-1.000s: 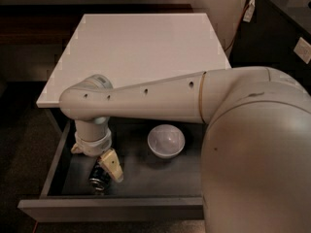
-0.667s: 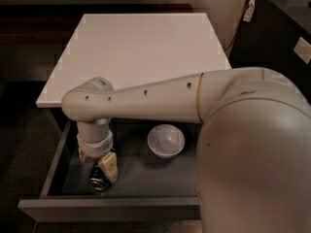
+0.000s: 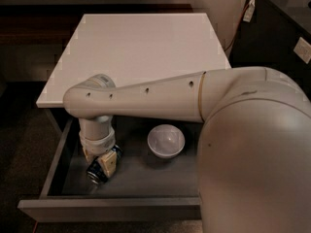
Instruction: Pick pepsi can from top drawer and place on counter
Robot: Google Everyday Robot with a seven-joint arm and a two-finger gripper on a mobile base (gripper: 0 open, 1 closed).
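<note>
The pepsi can is lying on its side on the dark floor of the open top drawer, in the drawer's left half. Its long axis is running from about 1 o'clock to 7 o'clock, with a silvery end facing 7 o'clock toward the drawer front. The gripper is reaching straight down over the can and covering its middle. Whether the claw is pinching the can or only sitting around it I cannot tell. A white bowl is standing upright at 3 o'clock from the can, apart from it. The robot arm is crossing in front of the white counter and hiding the drawer's right side.
</note>
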